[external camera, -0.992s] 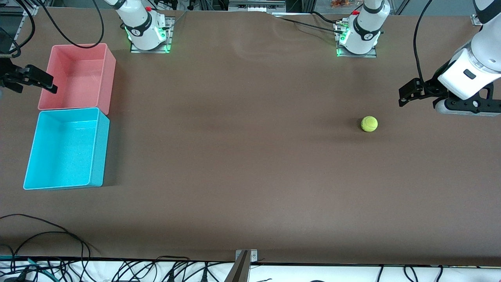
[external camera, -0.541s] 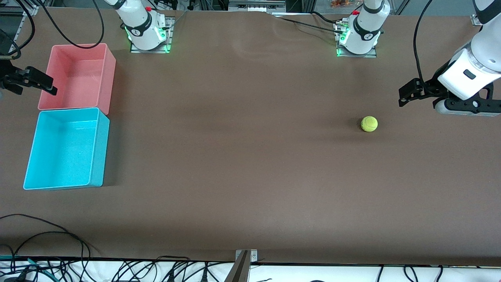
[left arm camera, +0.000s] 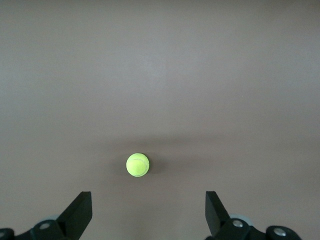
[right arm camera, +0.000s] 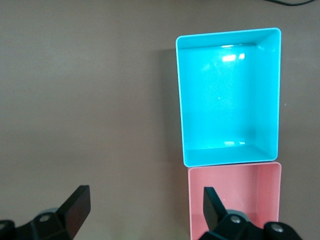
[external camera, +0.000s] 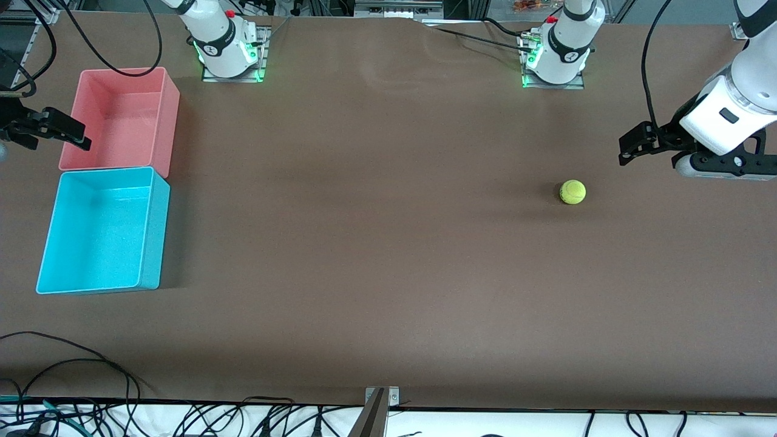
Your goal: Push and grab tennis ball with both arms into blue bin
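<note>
The tennis ball (external camera: 572,192) lies on the brown table toward the left arm's end. My left gripper (external camera: 644,152) hangs open over the table beside it, a little apart, and holds nothing. In the left wrist view the tennis ball (left arm camera: 137,164) sits just ahead of the open left gripper (left arm camera: 148,206). The blue bin (external camera: 103,230) stands open-topped and empty at the right arm's end. My right gripper (external camera: 54,136) hovers open by the pink bin's outer edge. In the right wrist view the right gripper (right arm camera: 145,200) is open, with the blue bin (right arm camera: 227,95) ahead.
A pink bin (external camera: 121,115) of like size stands against the blue bin, farther from the front camera, also seen as the pink bin (right arm camera: 235,200) in the right wrist view. Cables (external camera: 73,364) trail along the table's front edge. The arm bases (external camera: 230,54) glow green.
The right gripper has drifted slightly beside the pink bin. The tennis ball and the left gripper have not visibly moved.
</note>
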Available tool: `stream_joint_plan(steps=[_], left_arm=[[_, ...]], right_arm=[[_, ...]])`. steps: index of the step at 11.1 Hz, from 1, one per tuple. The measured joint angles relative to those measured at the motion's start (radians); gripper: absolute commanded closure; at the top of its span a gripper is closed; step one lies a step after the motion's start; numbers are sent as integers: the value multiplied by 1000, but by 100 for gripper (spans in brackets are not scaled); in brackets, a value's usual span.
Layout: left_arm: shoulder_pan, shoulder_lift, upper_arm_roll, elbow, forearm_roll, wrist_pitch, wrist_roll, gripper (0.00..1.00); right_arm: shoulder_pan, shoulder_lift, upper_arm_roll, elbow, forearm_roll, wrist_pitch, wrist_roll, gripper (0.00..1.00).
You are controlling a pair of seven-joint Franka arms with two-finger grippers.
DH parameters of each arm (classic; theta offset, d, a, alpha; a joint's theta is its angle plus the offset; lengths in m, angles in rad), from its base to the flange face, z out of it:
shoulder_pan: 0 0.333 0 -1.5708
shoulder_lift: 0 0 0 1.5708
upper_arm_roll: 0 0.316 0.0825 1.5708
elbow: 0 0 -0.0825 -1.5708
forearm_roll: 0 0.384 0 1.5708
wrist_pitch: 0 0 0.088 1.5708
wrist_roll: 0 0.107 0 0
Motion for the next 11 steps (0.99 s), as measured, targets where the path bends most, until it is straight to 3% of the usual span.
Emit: stream_joint_plan(steps=[7,8,9,10,11], left_arm=[[2,5,1,-3,0,-2,0,0],[2,5,1,-3,0,-3,0,7],[7,5,2,-3,0,-4,0,16],[15,5,2,-3,0,-9,0,45],[19,5,2,-3,0,-15,0,89]], right_arm=[[-1,1,0,0,0,5,0,0],[-1,2,0,0,0,5,0,0],[-1,2,0,0,0,5,0,0],[-1,2,0,0,0,5,0,0],[-1,2,0,0,0,5,0,0]])
